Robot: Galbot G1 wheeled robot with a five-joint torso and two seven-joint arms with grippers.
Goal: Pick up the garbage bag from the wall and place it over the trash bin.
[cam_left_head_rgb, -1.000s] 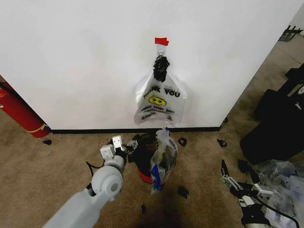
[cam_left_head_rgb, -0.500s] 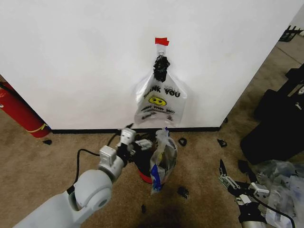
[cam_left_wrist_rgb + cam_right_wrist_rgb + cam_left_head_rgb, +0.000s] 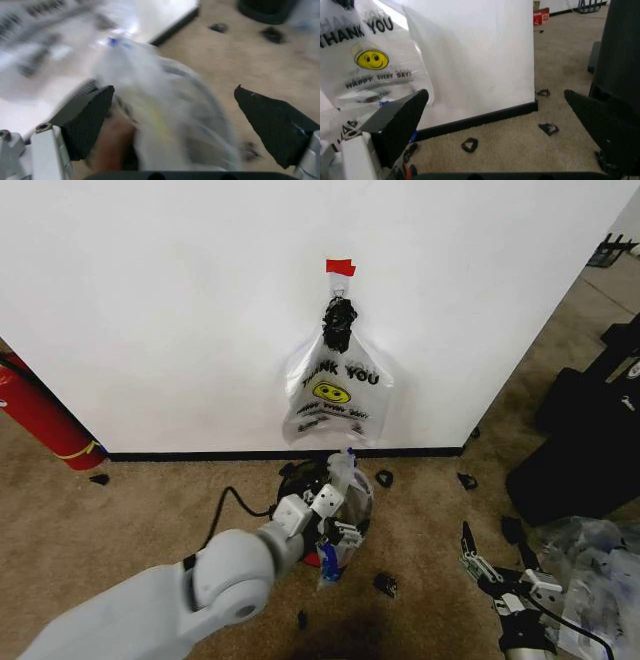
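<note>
The garbage bag, thin see-through plastic with blue strips, stands crumpled on the right side of the trash bin, a small red bucket with a black rim at the foot of the wall. My left gripper is open right at the bag. In the left wrist view the blurred garbage bag lies between the wide-apart fingers of the left gripper. My right gripper hangs low at the right, away from the bin. The right wrist view shows the right gripper open with nothing in it.
A "THANK YOU" smiley bag hangs on the white wall above the bin. A red fire extinguisher leans at the left. Black cases and a heap of clear wrap crowd the right. Small black bits dot the carpet.
My left arm has swung to the right. Its gripper went from the bin's left side to the garbage bag over the bin. The right gripper has barely shifted.
</note>
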